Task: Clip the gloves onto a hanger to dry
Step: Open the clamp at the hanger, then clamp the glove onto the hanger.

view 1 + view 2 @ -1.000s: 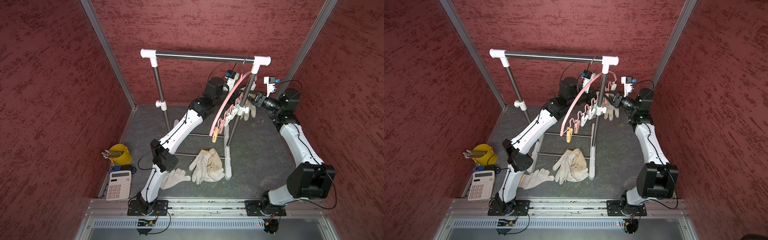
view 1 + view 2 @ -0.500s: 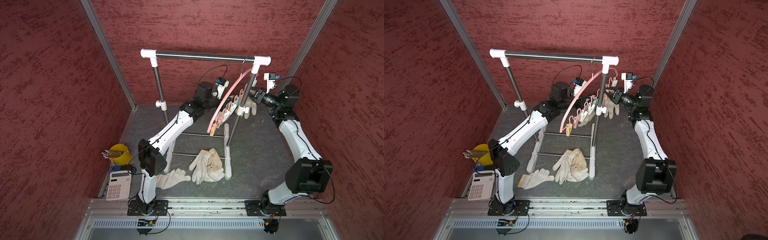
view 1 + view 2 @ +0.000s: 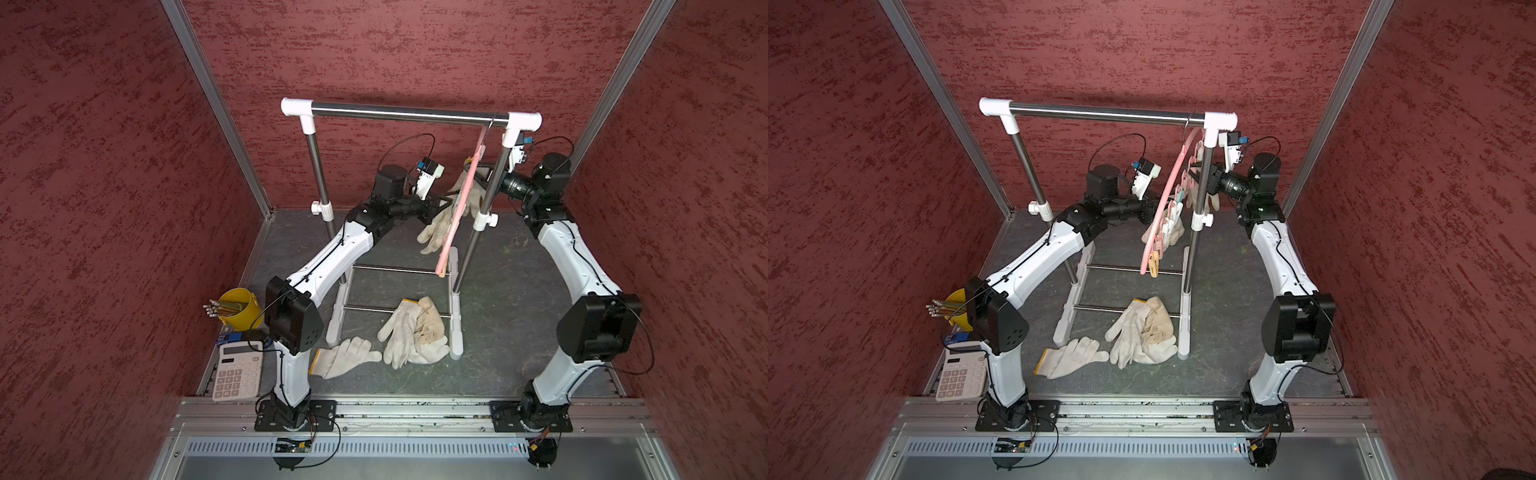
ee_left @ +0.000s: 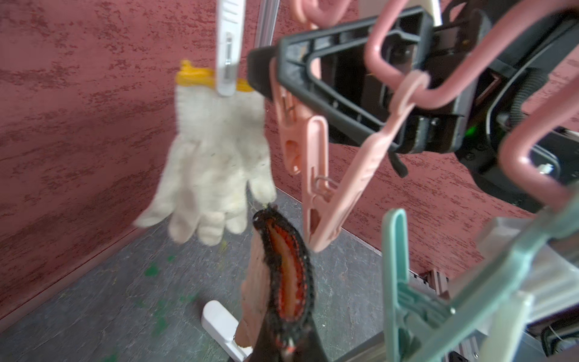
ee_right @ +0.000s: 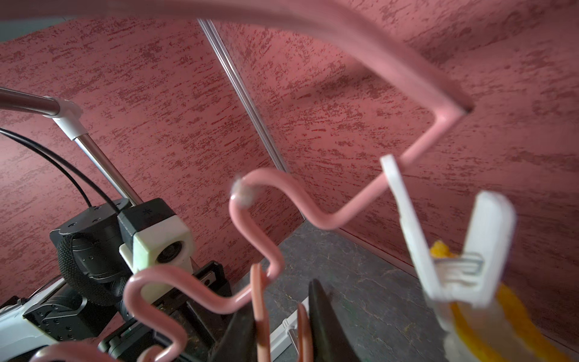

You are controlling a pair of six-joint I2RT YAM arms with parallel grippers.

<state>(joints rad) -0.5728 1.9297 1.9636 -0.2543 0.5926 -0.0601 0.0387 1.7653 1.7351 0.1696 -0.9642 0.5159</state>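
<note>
Newbie: gloves, where does each one sit? Left to right pls.

Regular: far left is just a yellow cup point(image 3: 235, 309) of pencils and a calculator point(image 3: 237, 372). Then a single glove point(image 3: 347, 357) lies flat on the floor by the left arm's base. Just right of it is a small pile of gloves point(image 3: 399, 332) with the dirtier beige glove point(image 3: 430, 322) on top, at the foot of the steel rack point(image 3: 407, 112).

Newbie: and higher up?

Regular: left gripper point(image 4: 282, 343) is pressed together on the cuff of the held glove point(image 4: 288, 275). That cuff's edge looks dark and reddish in the wrist view. It hangs right beside the pink hanger point(image 3: 459, 203), whose hook sits over the rack's bar near the right end. The hanger slants down toward the front. One clipped glove point(image 4: 216, 163) is already up there, with its yellow cuff in a white clip point(image 4: 227, 62).

Newbie: right arm?

Regular: right gripper point(image 5: 282, 301) is pinching the handles of a pink clip point(image 4: 313, 188), one finger against each. That clip's mouth is just beside the held cuff, can't tell if they touch. A teal clip point(image 4: 398, 266) hangs next along.
</note>
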